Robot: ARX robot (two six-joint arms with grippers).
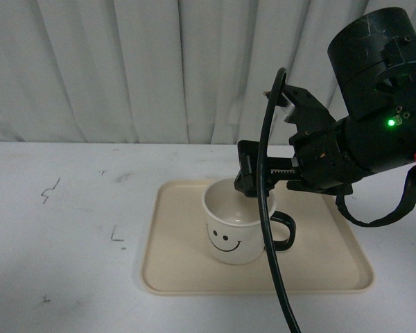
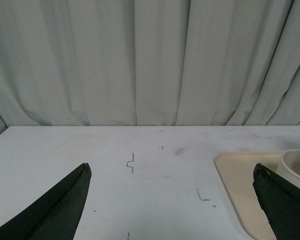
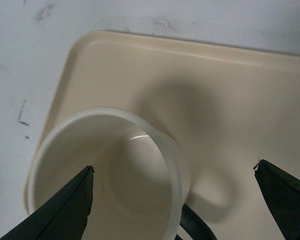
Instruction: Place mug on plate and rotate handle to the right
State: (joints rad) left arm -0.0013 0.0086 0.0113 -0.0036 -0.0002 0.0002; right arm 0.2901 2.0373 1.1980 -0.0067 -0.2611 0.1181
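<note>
white worktop [image 1: 69, 229] under a pale curtain, and the beige plate [image 1: 333, 267] lies flat in the middle of it, long side running across the robot's front. the right pincer [image 3: 174, 169] hangs just over the plate with its jaws spread wide and nothing in them. in the right wrist view one finger hovers above the hollow of the mug [image 1: 229, 225] and the other above bare plate. the left pincer [image 2: 171, 167] is gaping too and empty, out over open worktop with only the plate's corner and part of the mug at the edge of its view. so the right arm is clearly the nearer one.

the mug stands upright on the plate, a bit left of its centre, right beneath the right pincer. now the bit that matters: the handle [image 1: 284, 232] sticks out toward the robot's right, perhaps a touch toward the robot. by my reading the job isn't done yet, and the pincer is about to close on the rim.

nothing to read here: no brand and no lettering, just the black smiley face [image 1: 225, 243] looking at the front camera, plus a few pen marks [image 1: 50, 191] on the worktop.
</note>
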